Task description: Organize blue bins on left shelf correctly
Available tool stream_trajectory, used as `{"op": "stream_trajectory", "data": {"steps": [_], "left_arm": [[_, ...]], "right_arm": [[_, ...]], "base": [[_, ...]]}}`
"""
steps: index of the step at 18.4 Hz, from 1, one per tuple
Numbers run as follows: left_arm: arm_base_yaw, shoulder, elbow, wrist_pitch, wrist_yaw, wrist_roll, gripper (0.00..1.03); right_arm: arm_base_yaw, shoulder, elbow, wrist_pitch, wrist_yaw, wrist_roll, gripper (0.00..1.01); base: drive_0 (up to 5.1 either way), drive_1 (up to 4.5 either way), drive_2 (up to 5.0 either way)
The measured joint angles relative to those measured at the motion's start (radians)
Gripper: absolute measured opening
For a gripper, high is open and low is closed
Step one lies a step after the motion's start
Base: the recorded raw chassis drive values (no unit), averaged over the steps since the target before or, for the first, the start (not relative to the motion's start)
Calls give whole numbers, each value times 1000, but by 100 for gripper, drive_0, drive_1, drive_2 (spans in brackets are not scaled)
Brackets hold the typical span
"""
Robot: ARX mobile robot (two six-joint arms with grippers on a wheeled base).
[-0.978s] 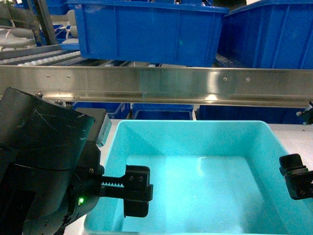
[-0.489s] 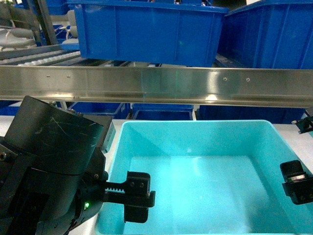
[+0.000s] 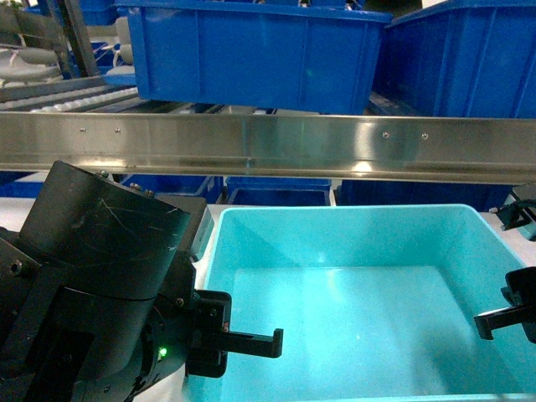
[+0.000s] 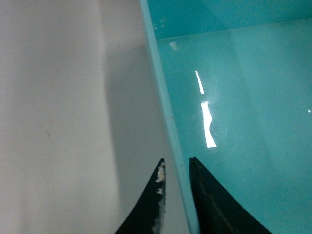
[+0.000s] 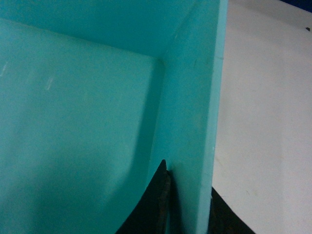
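Pale white tabletop (image 4: 58,97) is lying under a light turquoise-blue rectangular plastic tub (image 3: 352,318), which is sitting just below the shiny stainless-steel shelf beam (image 3: 268,146); dark blue plastic crates (image 3: 251,54) are resting on the level above. The left gripper (image 4: 175,192) is straddling the tub's left rim, one finger inside and one outside, pinching the wall. The right gripper (image 5: 187,204) is likewise clamping the right wall. Gripping both sides this way probably serves to lift the tub level toward the shelf. No labels or writing are showing anywhere.
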Motion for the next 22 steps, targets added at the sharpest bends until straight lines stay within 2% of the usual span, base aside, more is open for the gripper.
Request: {"op": "stream_trajectory", "data": {"steps": [1,2,9,13,15,16,18,22], "left_arm": [[-1,0,2,0,-2,-23,3],[2,0,2,1,-2,-46,2],[5,-16,1,-8,2,-45,2],[16,-154,-13,-48,11,-16,2],[15,-234,-16,-57,3,1,2],[15,-258,-19,-56,-1,4,2],[13,-269,-19,-53,1,5,2],[10,-259,-27,-58,6,5,2]], "right_arm": [[0,0,0,2,-19,27,2],[0,0,0,1,-23,54,2],[0,-14,-16,3,-27,68,2],[2,-144,-36,-47,-56,73,2],[-4,-227,-54,-26,-96,70,2],[-17,-281,-87,26,-136,71,2],[-27,-320,-95,41,-145,67,2],[-27,-304,-103,33,-149,63,2]], "base": [[0,0,0],[0,0,0],[0,0,0],[0,0,0],[0,0,0],[0,0,0],[0,0,0],[-434,55,391]]}}
